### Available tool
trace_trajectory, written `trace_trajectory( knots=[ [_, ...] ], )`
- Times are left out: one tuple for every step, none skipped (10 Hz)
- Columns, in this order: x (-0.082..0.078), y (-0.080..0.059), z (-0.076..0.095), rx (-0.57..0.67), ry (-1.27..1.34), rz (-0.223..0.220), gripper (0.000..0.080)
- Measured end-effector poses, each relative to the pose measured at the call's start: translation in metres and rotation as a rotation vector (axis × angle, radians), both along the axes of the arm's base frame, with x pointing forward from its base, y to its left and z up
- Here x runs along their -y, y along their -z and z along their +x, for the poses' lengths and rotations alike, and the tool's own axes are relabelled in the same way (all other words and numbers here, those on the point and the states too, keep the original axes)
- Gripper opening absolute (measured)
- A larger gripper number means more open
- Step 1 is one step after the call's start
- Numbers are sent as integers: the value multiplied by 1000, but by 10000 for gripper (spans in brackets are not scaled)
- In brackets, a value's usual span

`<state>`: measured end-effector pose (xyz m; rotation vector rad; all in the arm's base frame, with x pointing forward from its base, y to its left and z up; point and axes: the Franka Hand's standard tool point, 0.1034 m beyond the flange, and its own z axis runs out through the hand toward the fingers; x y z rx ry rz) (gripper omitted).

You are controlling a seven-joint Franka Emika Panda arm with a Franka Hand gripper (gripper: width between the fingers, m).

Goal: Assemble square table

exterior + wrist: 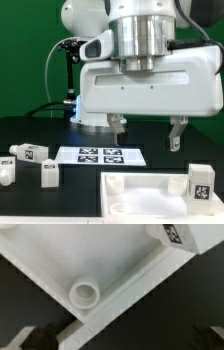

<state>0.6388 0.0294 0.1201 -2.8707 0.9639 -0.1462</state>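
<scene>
White casing marks the arm [150, 70], which fills the upper middle of the exterior view above a black table [25, 135]. Next in size, the square tabletop [150, 202] lies flat at the front, toward the exterior view's right, raised rim up, its near edge cut off by the frame and its floor mostly bare. The marker board [100, 155] lies flat behind the tabletop's left corner, with a strip of bare black table between the 2. The gripper [149, 135] hangs in the air above that strip and the tabletop's far rim, jaws spread wide and holding nothing, its 2 fingers [178, 135] clear of every part. The wrist view shows a corner of the rim between their blurred dark tips. Of the 4 legs, the corner leg [198, 182] stands at the tabletop's far corner on the exterior view's right, tag facing the camera; whether it sits inside the rim or against it I cannot tell. The other 3 lie apart on the exterior view's left: the rear leg [28, 153] just left of the marker board, the front leg [47, 172] nearer, and the edge leg [5, 170] cut by the frame. Open table lies between them and the tabletop's left rim. Smallest, a round socket [85, 292] sits on the tabletop's floor just inside a corner of the rim
</scene>
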Motion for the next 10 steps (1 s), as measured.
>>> trace_trajectory(
  knots=[
    [1,0,0,5,-71,-9,648],
    [2,0,0,7,-103,-14,648],
    [4,1,-1,13,-197,-26,648],
    [18,8,-10,6,-333,-47,648],
    [43,20,-25,-23,-415,-63,648],
    [61,28,-38,-71,-464,-78,648],
    [72,31,-42,-74,-533,-106,648],
    [79,36,-46,-37,-635,-144,648],
    [78,36,-48,-47,-677,-141,648],
    [78,35,-47,-43,-702,-145,648]
  ],
)
